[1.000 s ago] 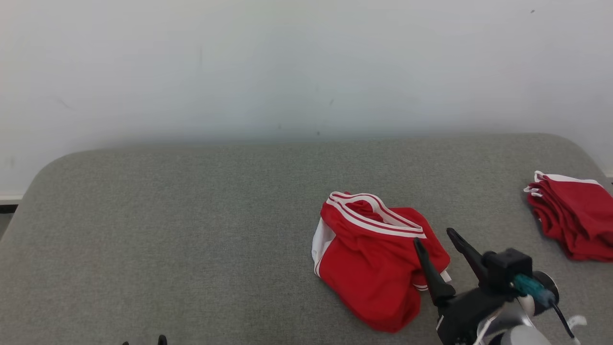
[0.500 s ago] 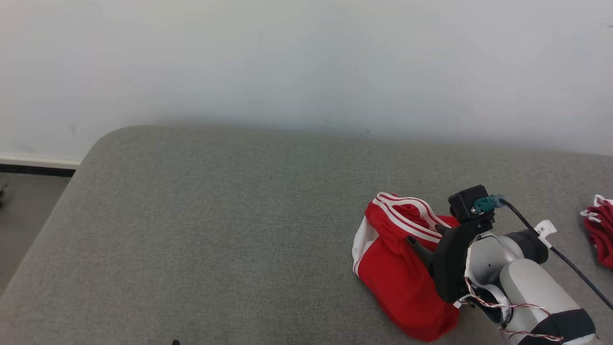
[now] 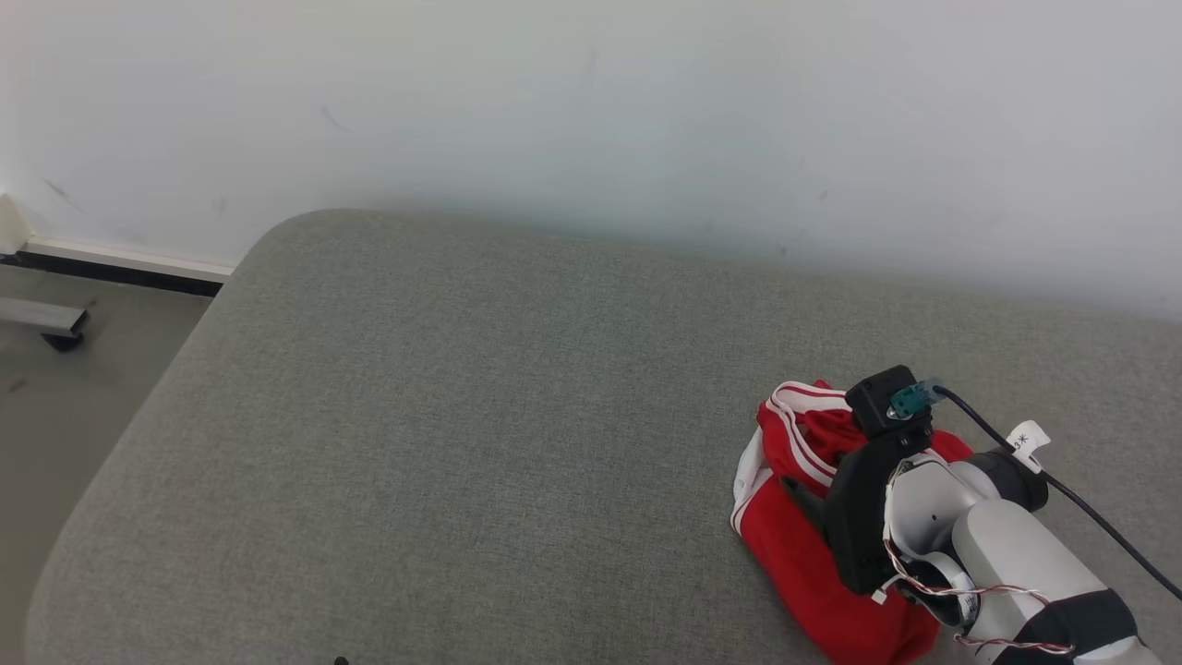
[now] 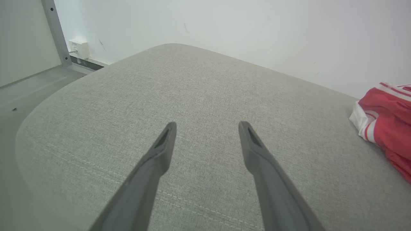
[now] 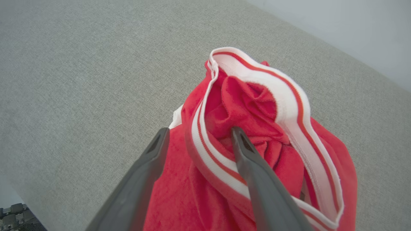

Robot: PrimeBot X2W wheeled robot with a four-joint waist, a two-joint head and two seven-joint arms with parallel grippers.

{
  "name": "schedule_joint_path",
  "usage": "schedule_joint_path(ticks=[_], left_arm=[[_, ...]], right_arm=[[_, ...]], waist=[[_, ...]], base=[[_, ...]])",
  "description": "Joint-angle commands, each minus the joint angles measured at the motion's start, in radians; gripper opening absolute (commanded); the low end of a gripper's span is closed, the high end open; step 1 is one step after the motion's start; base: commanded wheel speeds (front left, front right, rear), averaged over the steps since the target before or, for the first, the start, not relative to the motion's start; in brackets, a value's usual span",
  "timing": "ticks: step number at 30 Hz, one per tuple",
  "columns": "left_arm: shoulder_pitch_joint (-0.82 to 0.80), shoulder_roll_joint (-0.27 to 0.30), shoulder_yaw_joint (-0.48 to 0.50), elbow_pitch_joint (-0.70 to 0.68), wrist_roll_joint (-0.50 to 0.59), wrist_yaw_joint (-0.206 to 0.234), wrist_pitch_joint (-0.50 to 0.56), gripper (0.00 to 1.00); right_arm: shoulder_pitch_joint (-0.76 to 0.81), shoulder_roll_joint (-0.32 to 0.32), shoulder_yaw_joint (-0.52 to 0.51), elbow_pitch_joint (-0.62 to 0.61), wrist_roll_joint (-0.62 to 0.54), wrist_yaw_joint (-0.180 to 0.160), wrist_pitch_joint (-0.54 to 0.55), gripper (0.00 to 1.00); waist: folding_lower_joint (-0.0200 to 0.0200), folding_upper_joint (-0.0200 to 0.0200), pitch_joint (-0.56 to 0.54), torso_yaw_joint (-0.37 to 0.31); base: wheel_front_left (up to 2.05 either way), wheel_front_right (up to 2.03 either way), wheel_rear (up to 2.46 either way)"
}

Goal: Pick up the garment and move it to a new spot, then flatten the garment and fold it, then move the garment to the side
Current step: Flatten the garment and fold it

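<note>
At the far left of the head view, the grey woven-fabric padded surface (image 3: 443,416) rounds off above a bare floor (image 3: 55,416). The left gripper (image 4: 207,124) hovers over the bare left part of that surface, its two dark fingers spread wide with nothing between them, well apart from the garment. Further right, near the surface's front right, lies the crumpled red soft-knit pair of shorts (image 3: 785,545). It is bunched in a heap, and its white, red-striped elastic waistband (image 5: 289,106) gapes upward. The right gripper (image 5: 199,130) is over it, fingers apart and holding nothing yet. One finger stands outside the near band over the red cloth and the other reaches into the waist opening, so the band runs between them. This looks like the first pickup. To do it well, sink both tips just past the band so the elastic gets pinched, not only loose cloth. Close fully before lifting, then rise straight so the heap hangs free instead of dragging
</note>
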Motion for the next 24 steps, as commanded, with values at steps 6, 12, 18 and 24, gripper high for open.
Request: schedule_joint_path(ticks=[6, 12, 18, 24], left_arm=[[-0.002, -0.002, 0.007, -0.001, -0.003, 0.001, -0.003, 1.0], [-0.011, -0.001, 0.003, 0.004, -0.007, 0.001, -0.003, 1.0], [-0.012, -0.001, 0.013, 0.008, -0.01, 0.001, -0.003, 1.0], [-0.014, -0.001, 0.017, 0.008, -0.015, 0.001, -0.003, 1.0]], right_arm=[[0.038, -0.013, 0.028, -0.029, 0.007, -0.003, 0.05, 0.98], [0.059, -0.02, 0.051, -0.055, 0.002, -0.003, 0.087, 0.81], [0.049, -0.02, 0.075, -0.106, 0.02, -0.003, 0.075, 0.0], [-0.03, 0.01, 0.097, -0.146, 0.041, -0.003, -0.012, 0.0]], waist=[[-0.0001, -0.0001, -0.002, -0.013], [-0.0001, -0.0001, -0.003, -0.02], [-0.0001, -0.0001, -0.01, -0.023], [-0.0001, -0.0001, -0.018, -0.027]], base=[[0.0, 0.0, 0.0], [0.0, 0.0, 0.0], [0.0, 0.0, 0.0], [0.0, 0.0, 0.0]])
